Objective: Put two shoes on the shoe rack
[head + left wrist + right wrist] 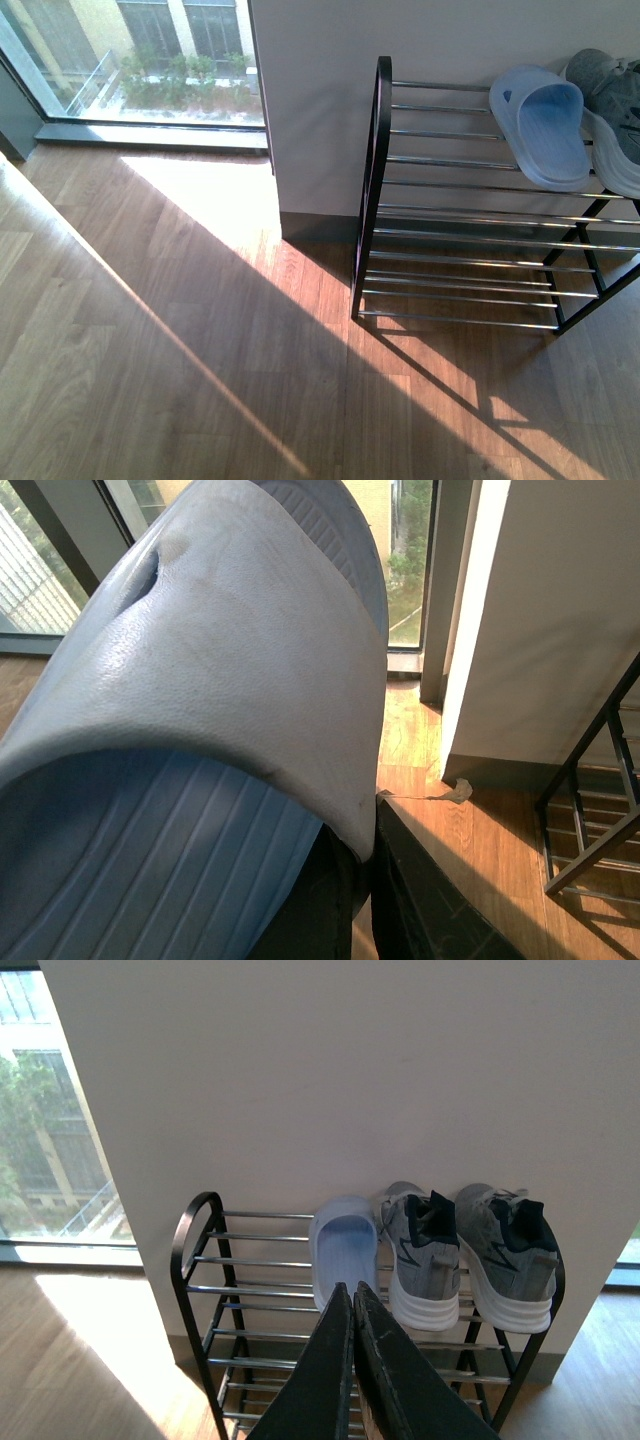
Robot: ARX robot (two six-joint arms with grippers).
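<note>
Nearest, in the left wrist view: left pincer (365, 880) pinching one pale blue slipper (200, 710), ribbed footbed, smooth strap, filling most of that view. Right pincer (353, 1305) pressed together, holding nothing, raised before the rack (200, 1260). Beyond, on wooden floor (180, 350) against the white wall (350, 1090): low rack, black uprights, chrome rods. On the top tier, side by side: a second slipper (343, 1250), then two sneakers (422, 1255), grey knit, thick white soles, navy lining, heels outward.
</note>
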